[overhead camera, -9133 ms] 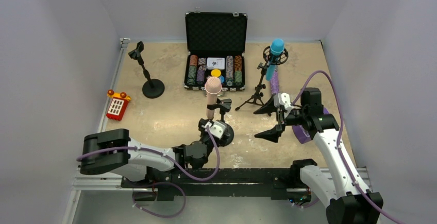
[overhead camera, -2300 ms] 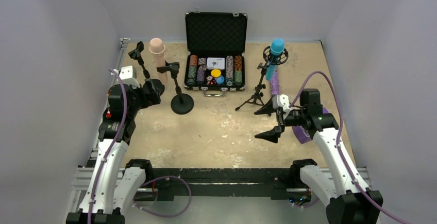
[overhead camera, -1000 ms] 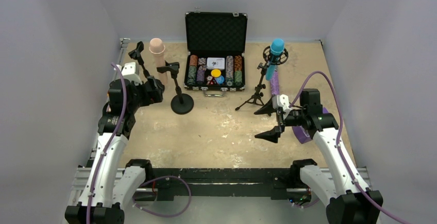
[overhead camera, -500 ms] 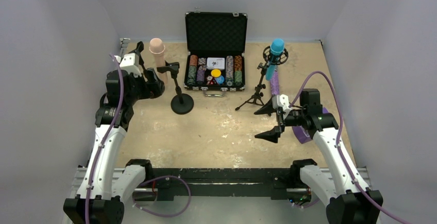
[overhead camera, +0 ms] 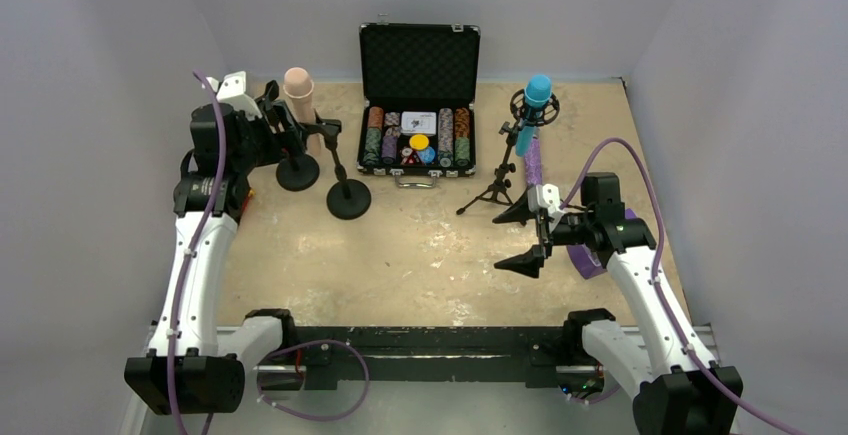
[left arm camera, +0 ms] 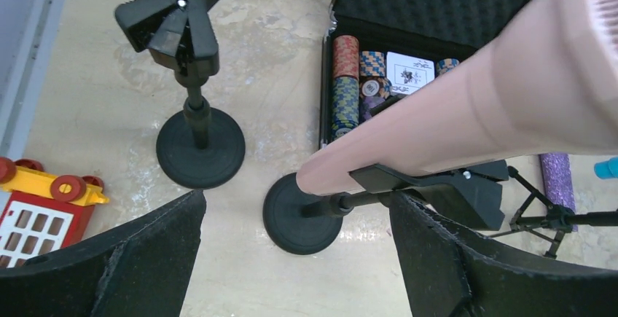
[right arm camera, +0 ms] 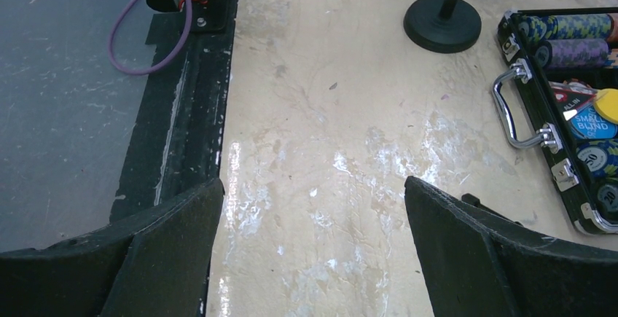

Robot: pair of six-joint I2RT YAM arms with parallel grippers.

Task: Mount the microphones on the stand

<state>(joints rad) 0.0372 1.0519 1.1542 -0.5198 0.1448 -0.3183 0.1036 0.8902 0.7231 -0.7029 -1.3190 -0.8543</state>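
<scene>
Seeing pink microphone [overhead camera: 297, 90] and blue microphone [overhead camera: 535, 95] mounted; leaving purple microphone [overhead camera: 533, 162] for empty stand [left arm camera: 195, 109]; left gripper [left arm camera: 291, 259], right gripper [right arm camera: 313, 259] wide, empty.

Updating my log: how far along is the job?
Done: the pink microphone and blue microphone sit in stands. In hand: nothing; left end effector and right end effector are open. Left: the purple microphone lies loose; one stand is empty.

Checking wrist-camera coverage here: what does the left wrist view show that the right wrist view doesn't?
Left wrist only: the pink microphone clipped in its stand, an empty black clip stand, a red-and-yellow plastic toy. Right wrist only: a purple cable loop and the case's silver handle. Both: the open black poker-chip case and beige tabletop.
</scene>
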